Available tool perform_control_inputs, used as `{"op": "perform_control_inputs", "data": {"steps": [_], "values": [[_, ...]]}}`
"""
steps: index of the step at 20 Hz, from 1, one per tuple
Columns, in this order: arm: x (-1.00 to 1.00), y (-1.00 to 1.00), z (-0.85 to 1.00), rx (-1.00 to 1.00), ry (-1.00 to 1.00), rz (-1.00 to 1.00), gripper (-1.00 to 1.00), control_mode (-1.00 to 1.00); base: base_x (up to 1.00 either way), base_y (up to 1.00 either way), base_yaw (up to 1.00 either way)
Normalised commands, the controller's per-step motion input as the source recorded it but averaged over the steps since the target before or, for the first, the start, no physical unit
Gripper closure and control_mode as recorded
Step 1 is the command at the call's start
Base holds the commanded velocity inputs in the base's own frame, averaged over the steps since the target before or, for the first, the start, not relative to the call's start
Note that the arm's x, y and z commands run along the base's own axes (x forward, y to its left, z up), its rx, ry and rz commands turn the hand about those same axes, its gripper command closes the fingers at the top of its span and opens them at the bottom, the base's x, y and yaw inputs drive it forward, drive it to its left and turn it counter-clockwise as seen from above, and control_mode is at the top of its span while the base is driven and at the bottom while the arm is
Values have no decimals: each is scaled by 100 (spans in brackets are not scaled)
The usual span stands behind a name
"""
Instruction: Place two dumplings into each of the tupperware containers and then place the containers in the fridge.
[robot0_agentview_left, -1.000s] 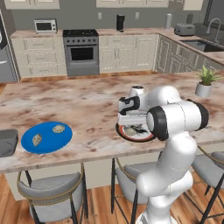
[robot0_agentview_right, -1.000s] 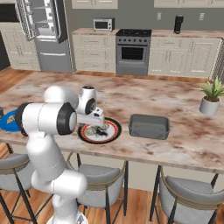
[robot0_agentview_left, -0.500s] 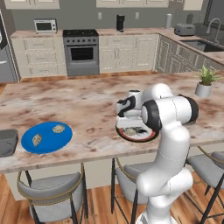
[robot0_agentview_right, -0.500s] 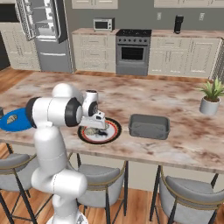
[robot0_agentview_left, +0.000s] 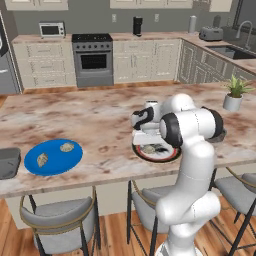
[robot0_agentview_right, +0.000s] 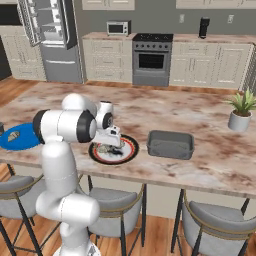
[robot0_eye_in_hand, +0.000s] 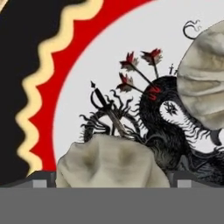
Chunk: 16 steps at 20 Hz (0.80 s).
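My gripper (robot0_agentview_left: 149, 144) (robot0_agentview_right: 111, 144) is down low over the round plate with a black-and-red rim (robot0_agentview_left: 171, 155) (robot0_agentview_right: 131, 150). It stands open, and in the hand view its fingertips (robot0_eye_in_hand: 43, 179) flank a pale dumpling (robot0_eye_in_hand: 111, 161) on that plate. A second dumpling (robot0_eye_in_hand: 203, 78) lies just beyond it. Two more dumplings (robot0_agentview_left: 42, 160) (robot0_agentview_left: 66, 147) rest on the blue plate (robot0_agentview_left: 55, 162) at the left. One dark grey tupperware container (robot0_agentview_right: 170, 145) sits right of the rimmed plate, another (robot0_agentview_left: 7, 162) at the counter's left end. The fridge (robot0_agentview_right: 50, 30) stands open at the back left.
A potted plant (robot0_agentview_left: 234, 95) (robot0_agentview_right: 241, 112) stands near the island's right end. Grey stools (robot0_agentview_left: 62, 220) (robot0_agentview_right: 215, 225) line the near edge of the counter. An oven (robot0_agentview_left: 93, 60) and cabinets run along the far wall.
The hand has come down closer to the rimmed plate while the arm's upper links swung round. The jaws stayed wide apart, and the plates and containers have not moved.
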Motion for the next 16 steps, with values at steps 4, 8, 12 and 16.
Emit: {"op": "perform_control_inputs", "data": {"steps": [4, 8, 12, 16], "values": [[-8, -9, 16, 0, 0, 0, 100, -100, 0, 0, 0], [-4, -25, 53, 0, 0, 0, 100, -100, 0, 0, 0], [-20, -54, 51, 0, 0, 0, 100, -100, 0, 0, 0], [-28, -75, 37, 0, -4, 0, 100, -100, 0, 0, 0]]}}
